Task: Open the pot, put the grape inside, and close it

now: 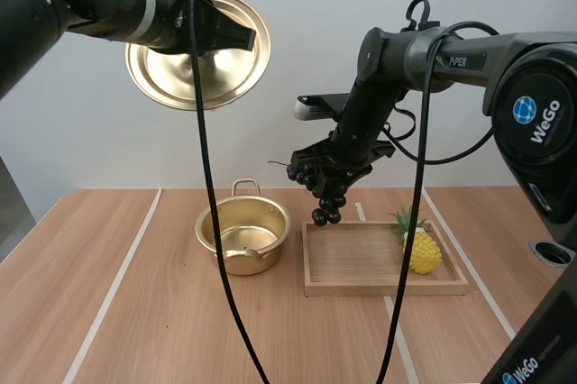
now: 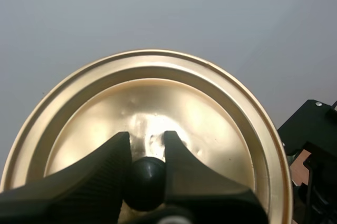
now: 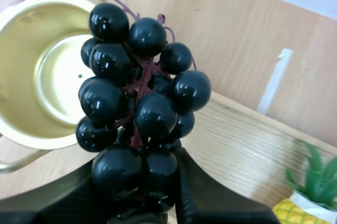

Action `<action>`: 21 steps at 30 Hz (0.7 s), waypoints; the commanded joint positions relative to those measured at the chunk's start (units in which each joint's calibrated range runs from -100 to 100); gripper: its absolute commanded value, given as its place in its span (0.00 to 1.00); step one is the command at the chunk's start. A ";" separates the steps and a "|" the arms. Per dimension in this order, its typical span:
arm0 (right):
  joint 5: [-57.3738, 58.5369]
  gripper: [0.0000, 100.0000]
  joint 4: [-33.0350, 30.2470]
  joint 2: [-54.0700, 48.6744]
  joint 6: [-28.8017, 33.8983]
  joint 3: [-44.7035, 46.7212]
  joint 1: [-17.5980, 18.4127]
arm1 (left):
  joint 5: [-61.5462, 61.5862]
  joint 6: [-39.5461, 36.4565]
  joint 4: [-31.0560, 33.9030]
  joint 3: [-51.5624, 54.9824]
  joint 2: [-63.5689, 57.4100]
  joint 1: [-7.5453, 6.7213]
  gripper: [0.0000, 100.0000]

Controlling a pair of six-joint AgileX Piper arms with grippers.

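While poised above the counter (image 1: 135, 294), pinches one bunch of grapes (image 1: 325, 196) in the right pincer (image 1: 326, 172), with both fingers pressed onto the dark berries at one end. Carries the bunch lengthwise out from the fingertips, with the long axis slanted, and the free end pointing sideways, toward the pot's side. From the right wrist, shows a thin reddish stem curling off that far end toward the pot (image 3: 31, 50). Hangs the lowest berries just under the pincer, over the back corner of the wooden tray (image 1: 361, 262) nearest the pot; cannot tell whether touching the rim or just above it.

Grips one lid (image 1: 194, 64) in the left pincer (image 2: 146, 139), with the fingers clamped on either side of the black knob (image 2: 145, 179). Holds the lid up on edge beyond the fingertips, knob side turned back toward the pincer, well above the pot and well apart from the right pincer.

Counts one pot, open and upright on the counter, below the right pincer and off toward the left pincer's side. Counts one tray, lying flat below the right pincer, just beside the pot. Counts one toy pineapple (image 1: 424, 249), lying on its side in the tray at the end away from the pot, leaves toward the back. Counts two pincers, each closed on its own load.
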 commanded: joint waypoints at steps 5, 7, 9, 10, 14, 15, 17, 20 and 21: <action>1.22 0.00 3.45 -1.88 -6.47 -0.46 0.02 | 3.34 -8.64 12.08 -0.47 -5.68 2.37 0.00; 1.05 0.00 3.86 -1.88 -8.63 -0.46 0.02 | 3.34 -8.73 14.89 -0.47 -7.43 3.55 0.00; 1.05 0.00 5.14 -1.88 -10.51 -0.46 0.02 | 3.55 -8.96 16.93 -0.47 -9.25 4.56 0.00; 1.05 0.00 6.07 -1.88 -11.56 -0.46 0.02 | 4.09 -9.15 17.11 -0.47 -10.21 4.99 0.00; 1.05 0.00 10.77 -1.88 -15.93 -0.46 0.02 | 5.48 -10.03 17.11 -0.47 -13.32 6.08 0.00; 1.05 0.00 11.62 -1.88 -16.61 -0.46 0.02 | 5.86 -10.03 17.21 -0.47 -14.10 6.27 0.00; 0.41 0.00 12.66 -1.88 -18.29 -0.46 0.63 | 6.05 -10.03 17.37 -0.47 -15.34 6.84 0.00; -0.89 0.00 12.36 -1.88 -19.17 -1.29 2.36 | 5.26 -10.03 18.48 -0.47 -16.13 7.43 0.00; -1.24 0.00 12.09 -1.88 -19.17 -1.73 2.98 | 4.57 -10.03 19.52 -0.47 -16.24 7.52 0.00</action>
